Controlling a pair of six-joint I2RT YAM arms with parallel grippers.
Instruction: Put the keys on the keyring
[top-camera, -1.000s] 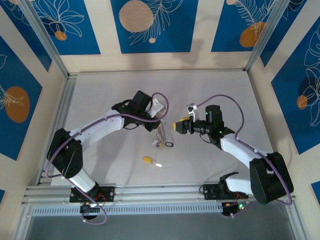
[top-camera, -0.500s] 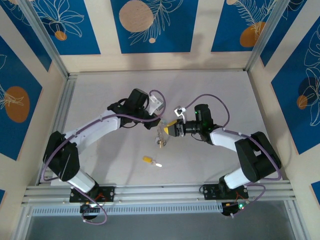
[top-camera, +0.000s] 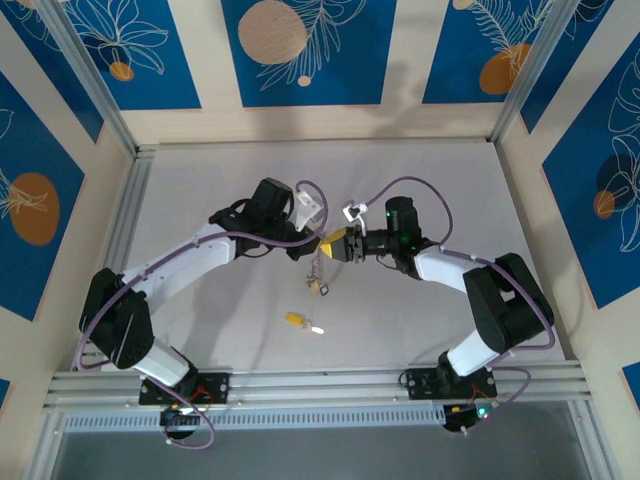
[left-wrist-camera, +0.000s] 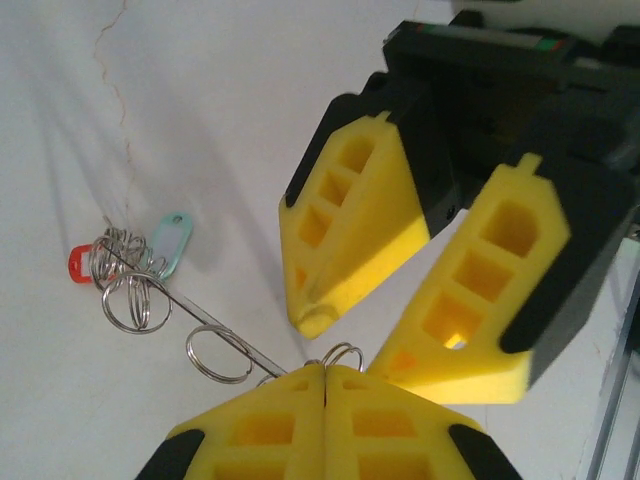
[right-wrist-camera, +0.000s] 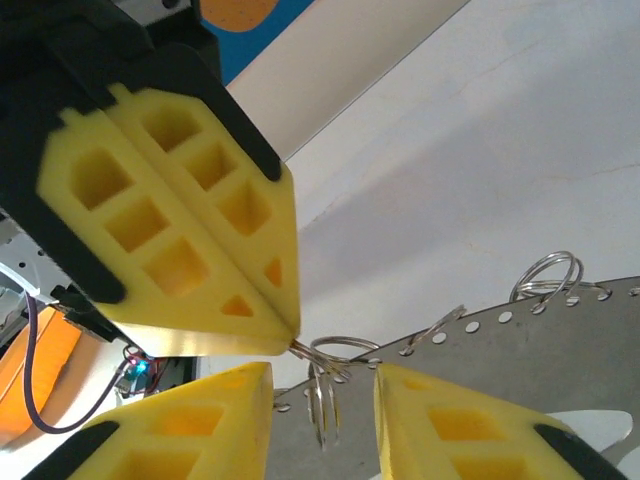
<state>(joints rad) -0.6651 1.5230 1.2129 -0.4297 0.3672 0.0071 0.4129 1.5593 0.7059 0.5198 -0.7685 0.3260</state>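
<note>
Yellow foam pads crowd together at mid-frame in the top view, and that crowding is the risk. The right gripper, jaws parted and holding nothing, brackets the small split rings right beside the left gripper, which is pinched fully closed on the keyring. If the right closes off-target, it could nudge the left's pads or tug the keyring out of that thin pinch, dropping everything onto the table. The rings run through holes along the keyring's edge. The keyring is a thin grey plate slanting toward the left of the left-wrist frame, where the keys bunch with red and pale blue tags. A yellow-tagged key lies apart, lower centre of the top view.
</note>
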